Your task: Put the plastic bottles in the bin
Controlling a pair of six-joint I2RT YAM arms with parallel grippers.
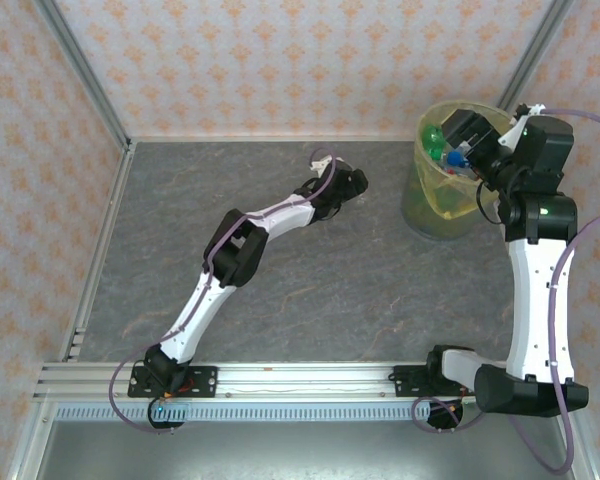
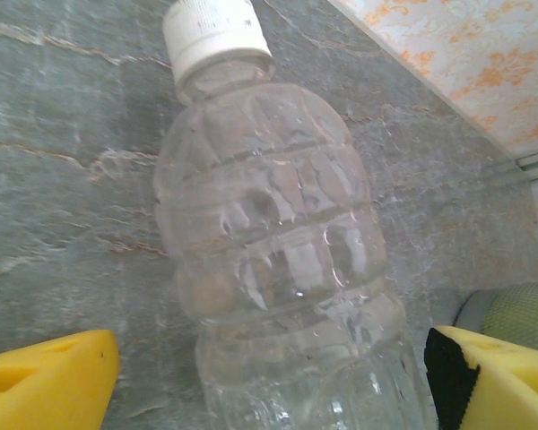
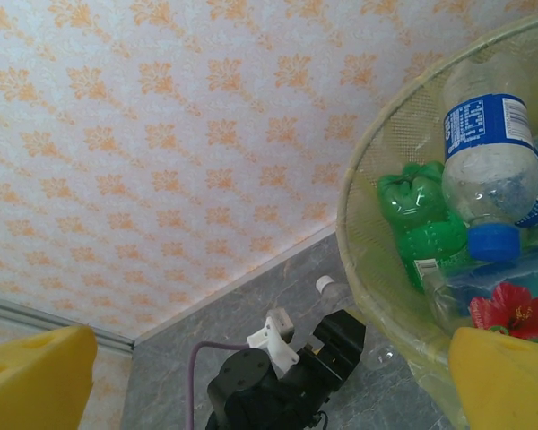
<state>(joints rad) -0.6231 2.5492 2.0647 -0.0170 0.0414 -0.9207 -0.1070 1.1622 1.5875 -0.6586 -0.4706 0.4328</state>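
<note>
Grey stone-look tabletop (image 1: 380, 300), orange-patterned wallpaper (image 1: 280, 60) on the walls around it.

Clear bottle (image 2: 278, 260) with a white cap (image 2: 215, 34) lies on the tabletop, mid-table toward the far side, well apart from the bin (image 1: 420, 212) and to its left. No label visible on it.

Your left gripper (image 2: 269, 381) straddles the bottle's lower body, released. The yellow pads (image 2: 45, 376) sit on either side. The left pad has a visible gap to the plastic; the right pad is just beside it, and contact can't be confirmed. The cap points away from the wrist.

The bin is at the far right, a round flared basket with a translucent yellow liner. Inside, from the right wrist view:
- green bottle (image 3: 421, 219) against the wall
- clear bottle with a blue label (image 3: 484, 152), its blue cap (image 3: 495, 242) pointing down, resting over the green one
- item with a red flower label (image 3: 513, 309) lower down; can't tell the rest of it

Your right gripper (image 1: 463, 140) hangs over the bin's mouth, fingers spread wide, nothing between them.
</note>
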